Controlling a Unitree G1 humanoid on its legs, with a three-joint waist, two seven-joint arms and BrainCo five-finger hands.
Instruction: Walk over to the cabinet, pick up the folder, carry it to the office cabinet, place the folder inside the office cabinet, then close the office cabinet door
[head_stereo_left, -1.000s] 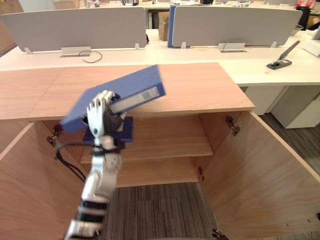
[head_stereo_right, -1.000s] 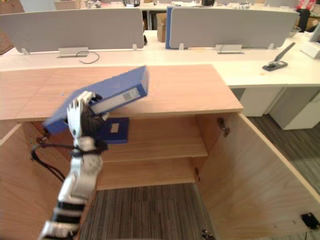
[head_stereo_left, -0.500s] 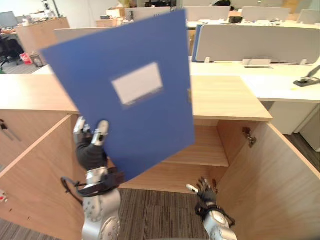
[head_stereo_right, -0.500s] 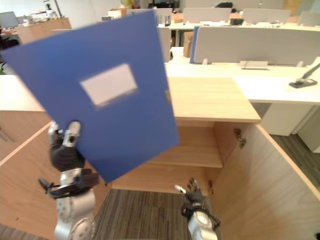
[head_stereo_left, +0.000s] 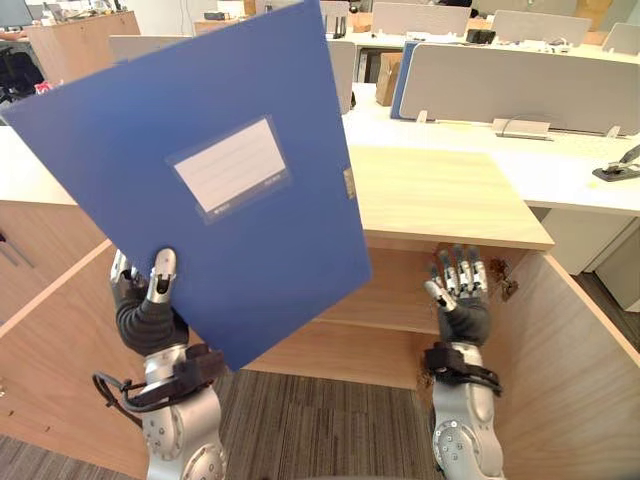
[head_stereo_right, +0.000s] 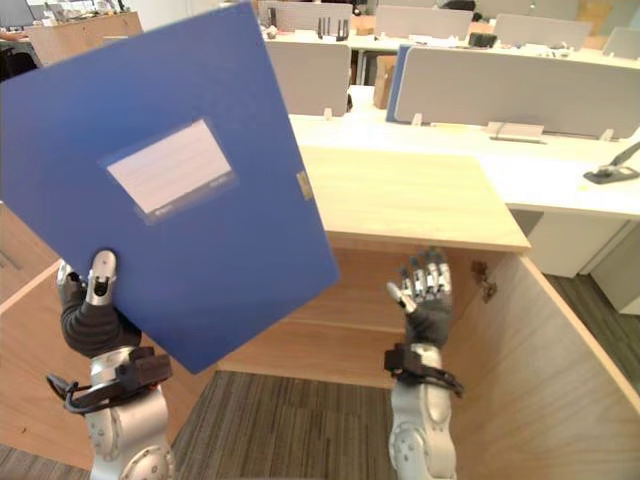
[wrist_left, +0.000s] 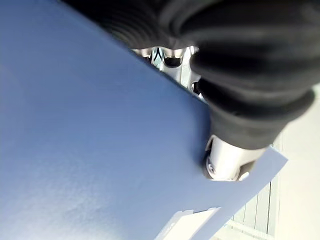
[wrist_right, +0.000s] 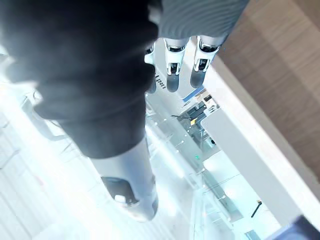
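Note:
A large blue folder (head_stereo_left: 210, 180) with a white label is held upright and tilted in front of me, blocking much of the left of the scene. My left hand (head_stereo_left: 150, 305) is shut on its lower left corner, thumb pressed on the front cover (wrist_left: 100, 150). My right hand (head_stereo_left: 458, 290) is raised with straight fingers, open and holding nothing, in front of the open wooden office cabinet (head_stereo_left: 450, 200). The cabinet has a shelf (head_stereo_left: 400, 300) inside and its right door (head_stereo_left: 580, 370) swung wide open.
The cabinet's left door (head_stereo_left: 60, 340) stands open at my left. Behind the cabinet runs a white desk (head_stereo_left: 560, 170) with grey divider screens (head_stereo_left: 520, 85) and a stapler (head_stereo_left: 618, 168). Grey carpet (head_stereo_left: 320, 430) lies below.
The folder was already in my left hand, tilted over the cabinet's top front edge, and swung upright before me. My right hand rose from low in the view to shelf height. The camera shifted.

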